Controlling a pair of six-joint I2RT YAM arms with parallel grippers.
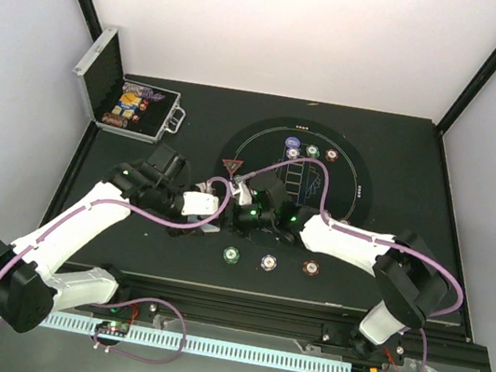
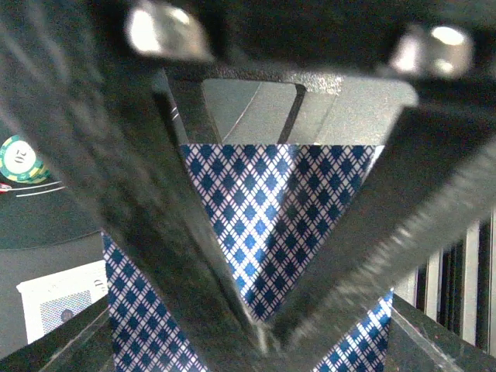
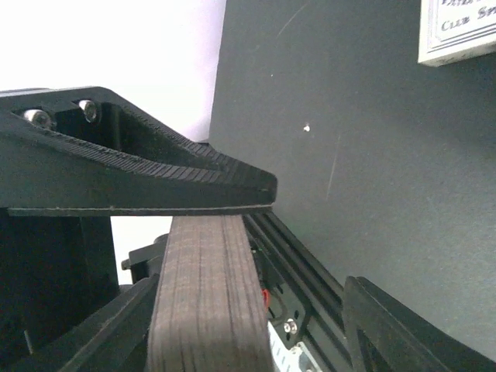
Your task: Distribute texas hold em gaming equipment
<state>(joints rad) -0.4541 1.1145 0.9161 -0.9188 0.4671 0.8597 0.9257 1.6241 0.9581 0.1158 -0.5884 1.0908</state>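
Seen from above, both arms fold inward, and the left gripper [image 1: 222,208] and right gripper [image 1: 247,216] meet at mid-table. Three poker chips [image 1: 269,262] lie in a near row: green, pale and brown-red. A far cluster [image 1: 312,151] is too small to count.

In the left wrist view, the fingers [image 2: 155,232] converge, tips against one blue-diamond card [image 2: 263,209].

In the right wrist view, the fingers [image 3: 155,170] clasp one deck [image 3: 205,302], seen edge-on.

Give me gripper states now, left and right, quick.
Left gripper: closed empty, tips against a blue-diamond-backed card.
Right gripper: looks closed on the card stack, seen edge-on.
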